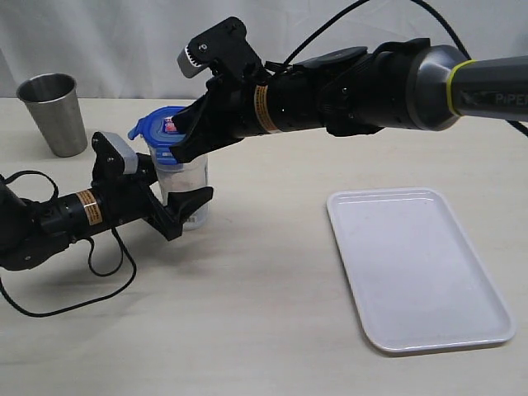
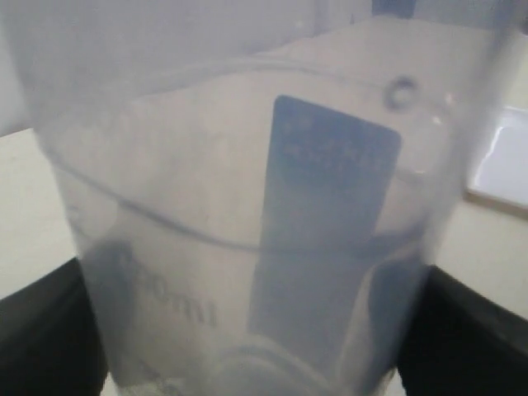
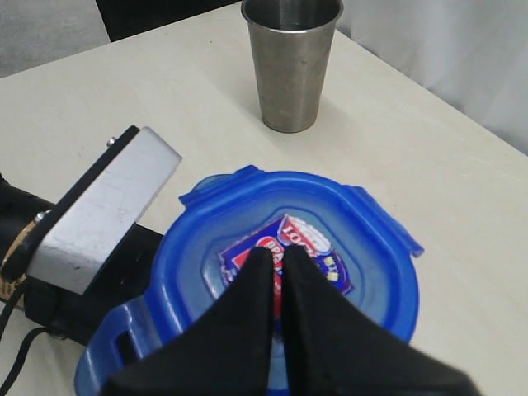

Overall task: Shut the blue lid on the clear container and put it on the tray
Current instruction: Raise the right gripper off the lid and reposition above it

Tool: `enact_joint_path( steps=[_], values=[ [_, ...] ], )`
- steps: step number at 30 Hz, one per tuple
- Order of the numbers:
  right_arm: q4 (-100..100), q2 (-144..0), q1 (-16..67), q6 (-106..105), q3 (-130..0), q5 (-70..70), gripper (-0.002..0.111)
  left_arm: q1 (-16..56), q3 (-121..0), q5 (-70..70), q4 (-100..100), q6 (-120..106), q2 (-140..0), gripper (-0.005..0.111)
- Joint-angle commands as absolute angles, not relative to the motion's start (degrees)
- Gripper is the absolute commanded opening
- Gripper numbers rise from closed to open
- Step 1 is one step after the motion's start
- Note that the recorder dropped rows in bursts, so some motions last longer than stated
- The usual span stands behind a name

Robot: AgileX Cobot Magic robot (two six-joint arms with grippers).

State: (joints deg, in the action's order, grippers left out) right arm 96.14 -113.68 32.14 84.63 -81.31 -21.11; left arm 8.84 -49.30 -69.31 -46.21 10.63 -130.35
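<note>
- Two arms meet at one spot: the clear container point(image 1: 188, 175) stands upright on the counter point(image 1: 247, 322), with the blue lid point(image 1: 159, 124) on its mouth.
- Your right gripper point(image 3: 276, 262) is pressed together, holding nothing, its tips resting on the sticker at the lid's centre. It bears down at a slant to the container's long axis.
- Your left gripper point(image 1: 185, 211) brackets the container low on its body, one jaw on each side. The jaws are pinching the wall, not only flanking it.
- Deciding relation: the tray point(image 1: 417, 272) lies well apart from the container, on the right arm's side. The left arm has the hold, so the carry runs across the middle, in my judgement.
- Right wrist view shows more plainly what the exterior view shows too: the lid's flaps stick outward, so I judge them unlatched. A steel cup point(image 3: 290, 62) stands beyond the lid, clear of it.
- Left wrist view shows mostly the blurred wall and label up close, with a dark jaw at each side. The lid does not appear there.
- Only the exterior view shows the container and the whole tray together.
</note>
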Motion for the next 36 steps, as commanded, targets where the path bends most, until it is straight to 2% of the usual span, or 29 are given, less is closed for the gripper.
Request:
enact_joint_path(
  steps=[1, 4, 11, 13, 16, 20, 23, 27, 33, 36],
  values=[
    [96.91, -112.85, 32.14, 84.6, -81.26, -20.69, 0.004, 9.42, -49.51, -69.63, -47.88, 10.66, -129.64, 0.0],
    [99.94, -110.72, 32.14, 84.85, -81.59, -20.9, 0.007, 9.42, -49.51, -69.49, -47.88, 12.31, -129.64, 0.0],
    [99.95, -105.75, 32.14, 87.84, -81.99, -23.27, 0.032, 9.42, -50.29, -69.72, -53.54, 12.27, -129.64, 0.0],
    [99.95, -105.1, 32.14, 86.78, -81.99, -23.29, 0.036, 9.42, -51.57, -69.5, -59.12, 12.27, -129.64, 0.0],
    [99.95, -104.34, 32.14, 85.94, -81.77, -11.7, 0.036, 9.42, -52.82, -69.07, -64.31, 12.27, -129.64, 0.0],
    [97.66, -104.2, 32.14, 84.25, -80.4, 10.63, 0.036, 9.42, -52.97, -69.07, -64.69, 12.27, -129.64, 0.0],
    [79.6, -104.46, 32.14, 65.67, -81.4, 23.3, 0.036, 9.32, -53.25, -69.07, -64.7, 12.27, -129.64, 0.0],
    [45.29, -106.52, 30.57, 27.97, -89.05, 38.73, 0.036, 9.32, -53.35, -69.1, -64.87, 12.95, -129.64, 0.0],
    [-6.97, -106.71, 26.46, -23.86, -98.51, 50.34, 0.036, 9.32, -53.35, -68.14, -66.03, 13.58, -129.64, 0.0],
    [-25.5, -106.31, 26.91, -42.09, -100.09, 56.4, 0.036, 9.32, -53.35, -67.21, -66.81, 13.58, -129.64, 0.0]
  ],
)
